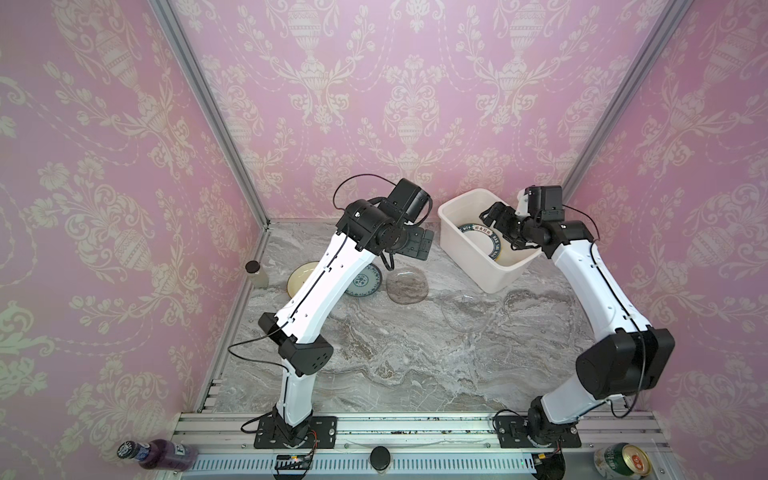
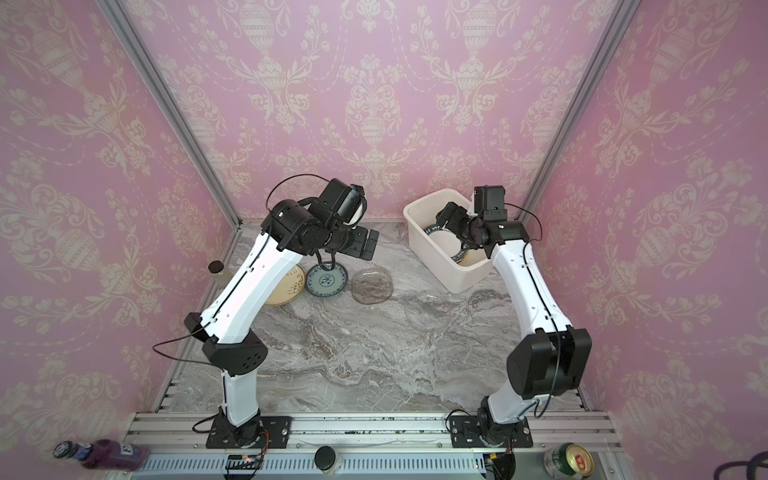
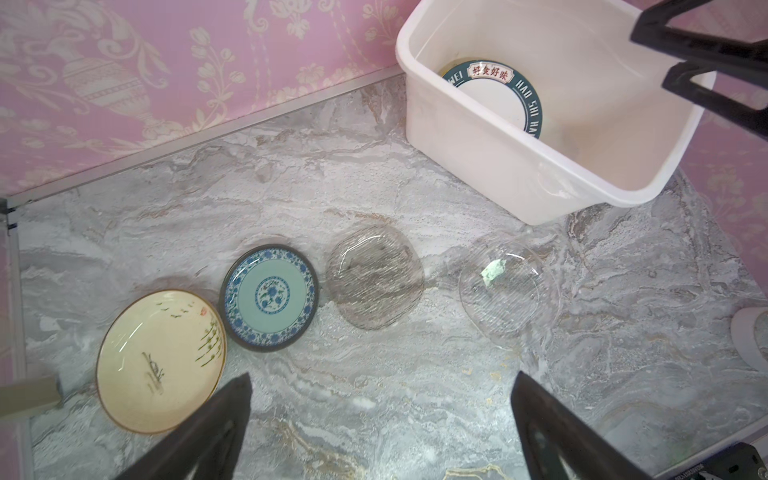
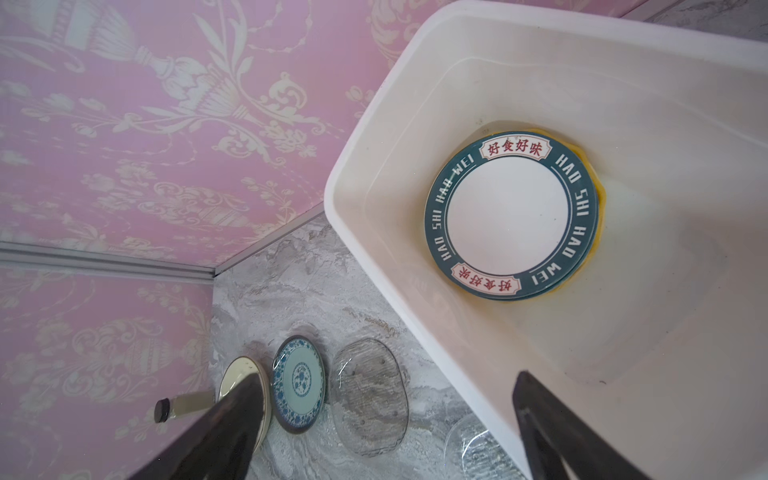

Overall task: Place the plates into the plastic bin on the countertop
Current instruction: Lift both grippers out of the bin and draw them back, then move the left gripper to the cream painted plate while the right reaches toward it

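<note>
1. Pink damask wallpaper [image 1: 374, 83] closes in a grey marbled counter [image 1: 395, 365]. In both top views the plastic bin [image 1: 469, 266] stands at the back right with a lettered plate [image 1: 478, 239] inside. Four plates lie outside it in a loose row: the cream plate [image 1: 301, 278], teal floral plate [image 1: 365, 284], smoky glass plate [image 1: 407, 286] and clear glass plate [image 1: 465, 311]. The right hand [image 1: 488, 216] hovers well above the bin, with its arm bent over the near wall. A careless descent could hook the rim and drag the bin. The left hand [image 1: 422, 245] hovers high above the row, elbow raised.

2. In the left wrist view the left hand [image 3: 380, 378] is released, with its fingers spread wide and nothing between them. It points down at bare counter just short of the row.
   - The cream plate [image 3: 162, 361] and teal floral plate [image 3: 270, 297] seem to touch, so gripping one may shove the other.
   - The smoky glass plate [image 3: 374, 278] and clear glass plate [image 3: 507, 286] lie flat and nearly vanish against the marble. A pinch on either rim would probably miss or slip.

3. In the right wrist view the right hand [image 4: 386, 376] is likewise spread and empty above the plastic bin [image 4: 353, 241]. The lettered plate [image 4: 509, 216] rests flat, with a yellow plate [image 4: 600, 199] edging out beneath it. A plate dropped from height could chip this stack.
</note>
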Robot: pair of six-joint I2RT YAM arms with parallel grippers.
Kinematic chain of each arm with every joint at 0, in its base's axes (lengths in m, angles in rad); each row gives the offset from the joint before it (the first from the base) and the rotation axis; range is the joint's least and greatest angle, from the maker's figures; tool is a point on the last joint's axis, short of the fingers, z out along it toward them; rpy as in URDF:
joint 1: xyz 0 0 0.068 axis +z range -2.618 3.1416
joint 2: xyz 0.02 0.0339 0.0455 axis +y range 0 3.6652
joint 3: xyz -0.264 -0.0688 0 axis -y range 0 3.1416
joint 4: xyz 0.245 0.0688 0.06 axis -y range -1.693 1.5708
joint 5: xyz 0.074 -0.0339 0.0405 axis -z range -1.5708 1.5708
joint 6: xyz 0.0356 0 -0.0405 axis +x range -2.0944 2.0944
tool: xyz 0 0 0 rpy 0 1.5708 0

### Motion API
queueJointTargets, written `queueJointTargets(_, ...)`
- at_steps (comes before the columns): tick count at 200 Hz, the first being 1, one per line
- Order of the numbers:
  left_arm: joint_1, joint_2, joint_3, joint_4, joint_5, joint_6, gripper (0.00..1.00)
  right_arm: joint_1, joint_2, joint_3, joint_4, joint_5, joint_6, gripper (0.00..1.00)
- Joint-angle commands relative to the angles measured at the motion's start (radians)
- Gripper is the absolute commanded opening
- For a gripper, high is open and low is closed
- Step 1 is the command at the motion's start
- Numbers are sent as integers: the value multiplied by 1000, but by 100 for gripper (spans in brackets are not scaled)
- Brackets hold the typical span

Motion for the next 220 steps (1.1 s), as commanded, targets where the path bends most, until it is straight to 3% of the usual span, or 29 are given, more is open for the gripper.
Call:
queueJointTargets(1, 6, -209, -263, 192, -71, -31, 99, 33, -116, -134, 27, -31, -23, 91)
queueJointTargets(22, 5, -462, -611, 430, -107, -62, 99, 83, -216, -214, -13, -58, -23, 90)
queueJointTargets(37, 15, -610, -774, 487, -157, -108, 99, 138, -257, -239, -73, -63, -54, 90)
queueJointTargets(55, 38, -721, -865, 415, -169, -161, 99, 220, -289, -256, -131, -41, -38, 90)
queueJointTargets(83, 57, -877, -994, 320, -169, -198, 99, 391, -322, -260, -209, 119, 30, 90)
queueJointTargets(125, 94, -1089, -1142, 269, -111, -171, 99, 595, -331, -293, -139, 146, 52, 85)
queueJointTargets(174, 189, -1062, -1153, 195, -3, -216, 99, 841, -153, -180, -78, 282, 73, 82)
queueJointTargets(198, 320, -1002, -1152, 241, 138, -223, 99, 885, -36, -73, -83, 284, 49, 82)
queueJointTargets(220, 498, -958, -1180, 303, 306, -248, 99, 906, 54, 5, -74, 281, 11, 83)
